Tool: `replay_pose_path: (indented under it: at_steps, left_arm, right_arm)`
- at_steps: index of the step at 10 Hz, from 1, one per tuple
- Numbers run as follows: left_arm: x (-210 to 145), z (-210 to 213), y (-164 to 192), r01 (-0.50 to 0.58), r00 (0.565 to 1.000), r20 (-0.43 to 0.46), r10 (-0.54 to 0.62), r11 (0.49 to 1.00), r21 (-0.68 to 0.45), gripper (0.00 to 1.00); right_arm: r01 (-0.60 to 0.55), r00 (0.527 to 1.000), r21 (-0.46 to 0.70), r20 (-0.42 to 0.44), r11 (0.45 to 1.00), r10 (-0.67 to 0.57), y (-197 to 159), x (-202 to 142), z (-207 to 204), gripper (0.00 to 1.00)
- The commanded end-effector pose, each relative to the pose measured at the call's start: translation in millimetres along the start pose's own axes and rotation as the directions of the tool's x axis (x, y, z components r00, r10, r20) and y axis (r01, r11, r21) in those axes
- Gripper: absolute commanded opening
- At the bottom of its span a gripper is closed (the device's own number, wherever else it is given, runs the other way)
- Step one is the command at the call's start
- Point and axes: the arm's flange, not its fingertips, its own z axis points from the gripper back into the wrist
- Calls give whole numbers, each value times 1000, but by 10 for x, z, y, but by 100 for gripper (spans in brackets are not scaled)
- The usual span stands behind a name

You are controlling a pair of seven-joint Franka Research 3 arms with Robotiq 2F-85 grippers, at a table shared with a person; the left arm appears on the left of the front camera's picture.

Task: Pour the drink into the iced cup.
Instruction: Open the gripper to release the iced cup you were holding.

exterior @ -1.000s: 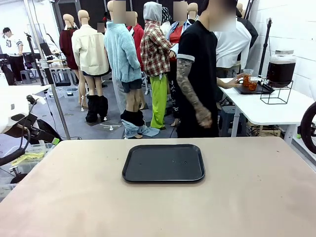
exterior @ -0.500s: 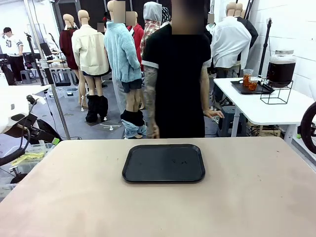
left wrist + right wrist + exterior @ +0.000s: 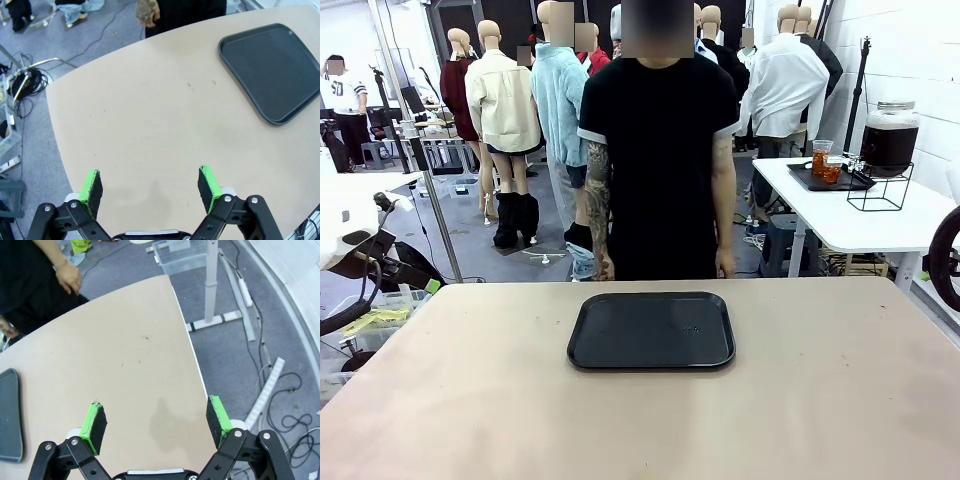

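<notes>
The drink [image 3: 888, 145] is dark brown liquid in a lidded glass dispenser jar on a black wire stand, on a white side table at the back right. Beside it, small clear cups [image 3: 824, 164] holding amber-orange liquid stand on a small dark tray. Whether any cup holds ice I cannot tell. My left gripper [image 3: 150, 185] hangs open above bare tabletop, nothing between its green pads. My right gripper [image 3: 156, 422] is open too, above the table near its right edge.
An empty black tray [image 3: 651, 330] lies mid-table, also seen as the tray [image 3: 272, 70] in the left wrist view. A person in a black T-shirt [image 3: 658, 150] stands at the far edge, facing me, both hands down and empty. The table's edge [image 3: 192, 355] drops to floor with cables.
The person has turned away from the side table, stepped left and now stands square behind the black tray. The tray and the jar have not moved.
</notes>
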Motion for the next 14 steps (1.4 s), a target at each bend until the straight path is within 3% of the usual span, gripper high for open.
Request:
replay_pose_path:
  at_steps: [1, 14]
  left_arm:
    - [0, -4, 8, -3, 1000, 7, 2, 1000, 10, 100]
    - [0, -4, 8, -3, 1000, 7, 2, 1000, 10, 100]
  right_arm:
    - [2, 1000, 2, 3, 1000, -2, -14, -20, -4, 100]
    - [2, 1000, 2, 3, 1000, -2, -14, -20, -4, 100]
